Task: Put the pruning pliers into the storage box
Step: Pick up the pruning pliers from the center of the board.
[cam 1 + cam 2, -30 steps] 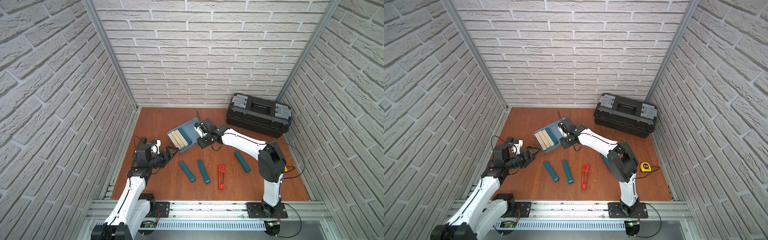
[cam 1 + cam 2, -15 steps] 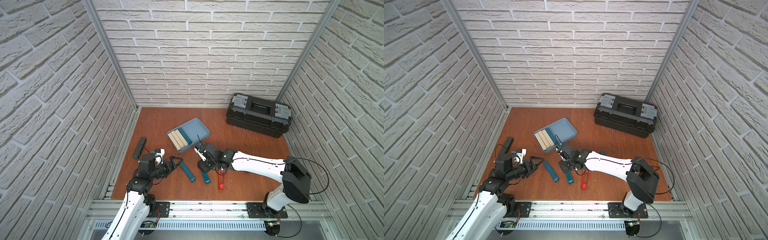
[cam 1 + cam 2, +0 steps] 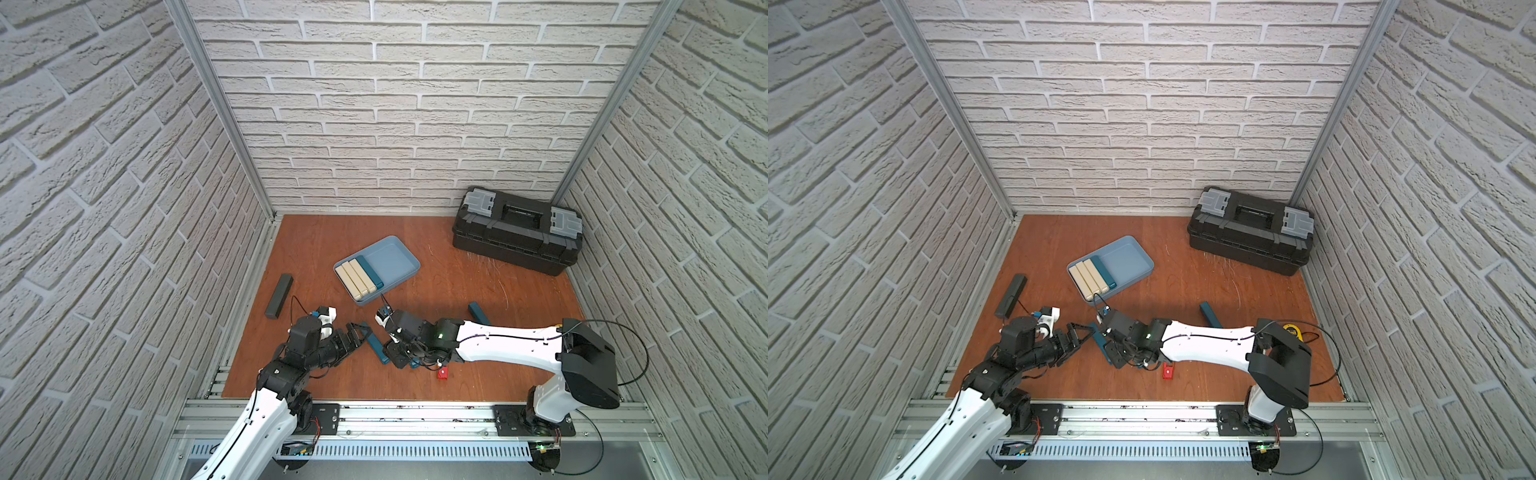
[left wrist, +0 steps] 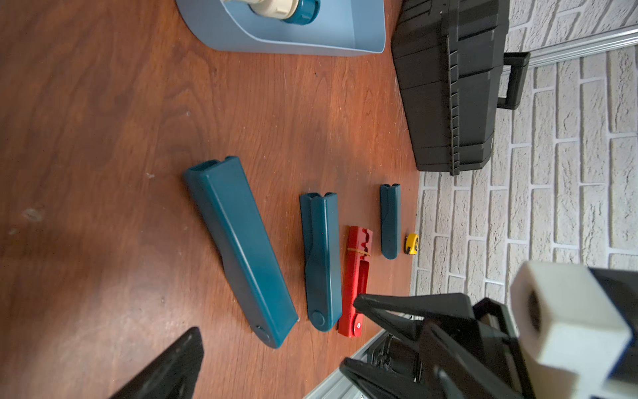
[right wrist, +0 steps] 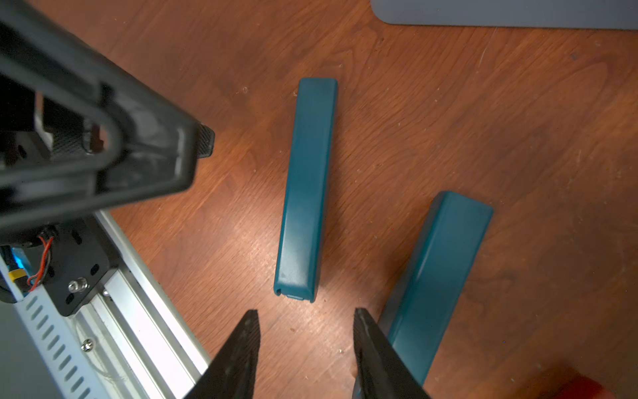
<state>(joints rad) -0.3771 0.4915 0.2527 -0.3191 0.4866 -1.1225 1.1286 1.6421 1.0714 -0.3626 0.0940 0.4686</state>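
Observation:
The light blue storage box (image 3: 395,257) (image 3: 1129,255) holds three beige pruning pliers and one teal one. On the wooden floor a teal pliers (image 3: 374,343) (image 5: 307,186) lies between my two grippers. My left gripper (image 3: 357,332) (image 4: 276,316) is open, with that pliers' near end (image 4: 241,248) just ahead of it. My right gripper (image 3: 392,357) (image 5: 305,316) is open and empty, low over the floor beside a second teal pliers (image 5: 438,276). A red pliers (image 3: 442,372) (image 4: 355,276) and a third teal one (image 3: 478,312) (image 4: 390,221) lie to the right.
A black toolbox (image 3: 515,237) stands at the back right. A dark grey bar (image 3: 279,296) lies by the left wall, and a yellow tape measure (image 3: 1291,329) by the right arm's base. The aluminium front rail (image 5: 138,311) runs close to both grippers.
My right gripper has swung from the storage box down to the front teal pliers and opened wider. My left gripper has moved forward and right toward the same pliers.

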